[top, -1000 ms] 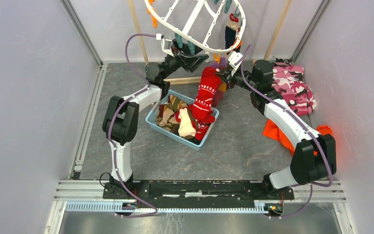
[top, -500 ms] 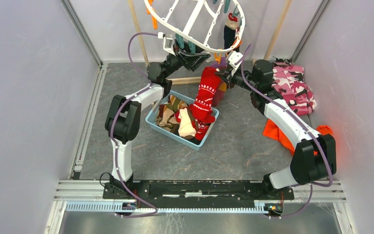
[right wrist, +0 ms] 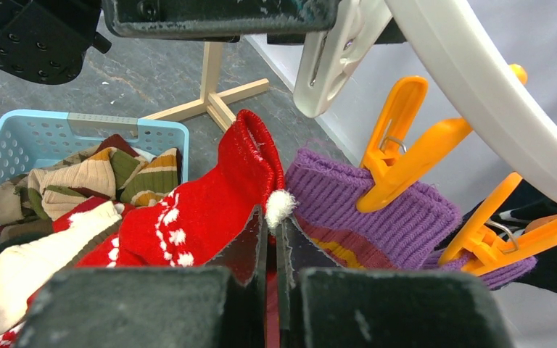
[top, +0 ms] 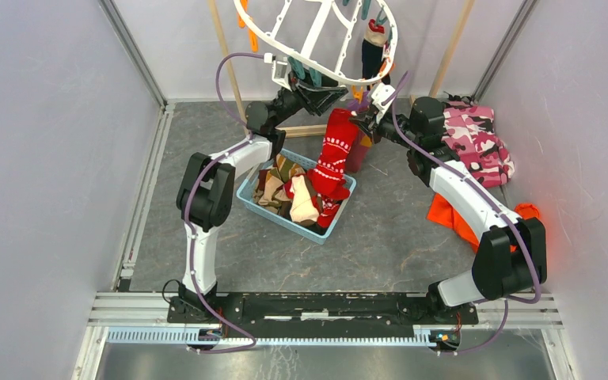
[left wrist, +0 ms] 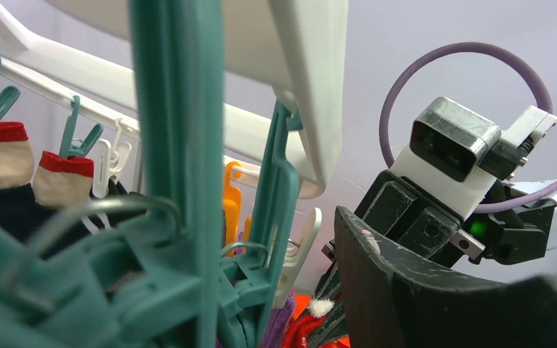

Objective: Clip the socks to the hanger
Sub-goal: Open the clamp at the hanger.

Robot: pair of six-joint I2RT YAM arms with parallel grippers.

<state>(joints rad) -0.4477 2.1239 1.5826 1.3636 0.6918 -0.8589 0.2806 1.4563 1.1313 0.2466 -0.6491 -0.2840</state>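
The white oval hanger point(top: 317, 36) hangs at the back with teal and orange clips. My right gripper point(top: 362, 120) is shut on the cuff of a red sock with white patterns point(top: 335, 154), held just under the hanger's rim; the wrist view shows the cuff point(right wrist: 250, 156) pinched between the fingers point(right wrist: 272, 217). A purple sock point(right wrist: 377, 210) hangs in an orange clip point(right wrist: 399, 156) beside it. A navy sock point(top: 373, 49) hangs clipped. My left gripper point(top: 310, 79) is up among teal clips point(left wrist: 275, 210); one black finger point(left wrist: 406, 290) stands apart from them, the other is hidden.
A blue basket point(top: 252, 204) of several more socks sits below the hanger. A pink camouflage garment point(top: 479, 142) and an orange cloth point(top: 455, 218) lie on the right. Wooden rack poles point(top: 226, 47) and their base point(right wrist: 210, 98) stand behind. A white clip point(right wrist: 330, 58) hangs near the red cuff.
My left gripper has moved slightly right, closer under the hanger's teal clips. The hanger has shifted slightly. The right gripper and red sock have stayed put.
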